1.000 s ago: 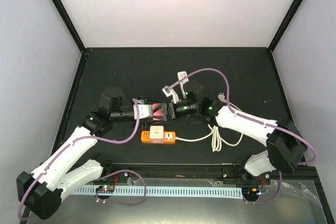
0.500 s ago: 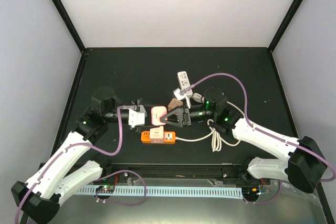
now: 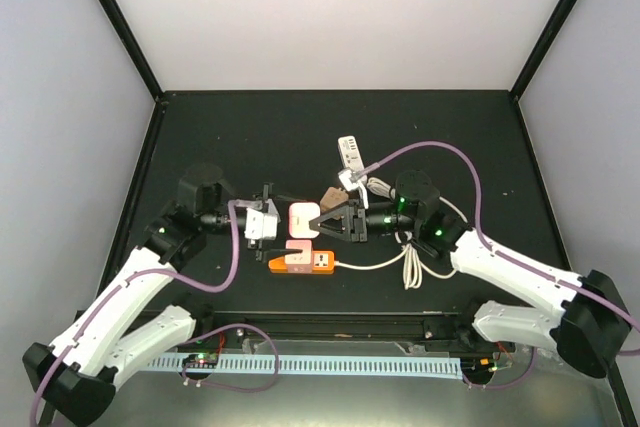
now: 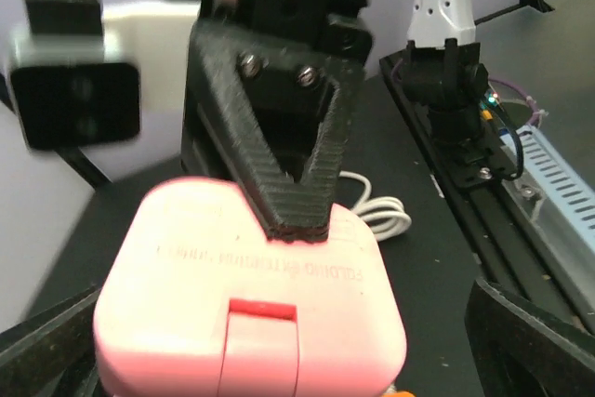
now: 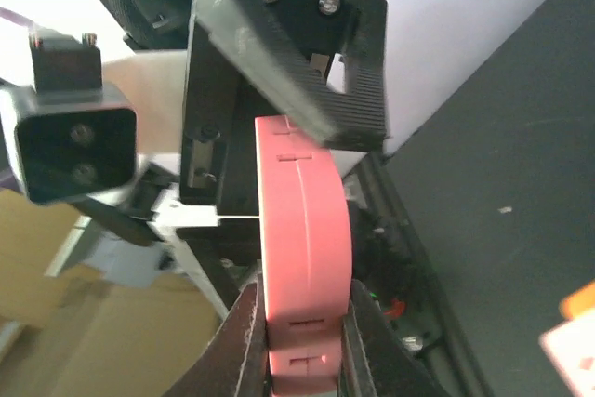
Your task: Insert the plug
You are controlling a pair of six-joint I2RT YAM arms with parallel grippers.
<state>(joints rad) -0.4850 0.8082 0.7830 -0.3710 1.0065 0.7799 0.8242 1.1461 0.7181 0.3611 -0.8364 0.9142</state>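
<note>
R pincer (image 3: 321, 219) now clamped tight on pink plug (image 3: 302, 218), L pincer (image 3: 282, 219) just opened wide, nothing held: handover judged done, insertion into orange pwr strip (image 3: 301, 262) still outstanding.

The pink plug (image 3: 303, 219) has passed from one end effector to the other. One second ago the left end effector (image 3: 280, 219) was clamped on it. Its jaws have since spread wide, the fingers stand clear of the plug's sides, and the unit has drawn back to the left. The right end effector (image 3: 318, 218), previously open and just behind the plug, has closed on it. The right arm (image 3: 510, 267) has shifted its elbow toward the near right.
</note>
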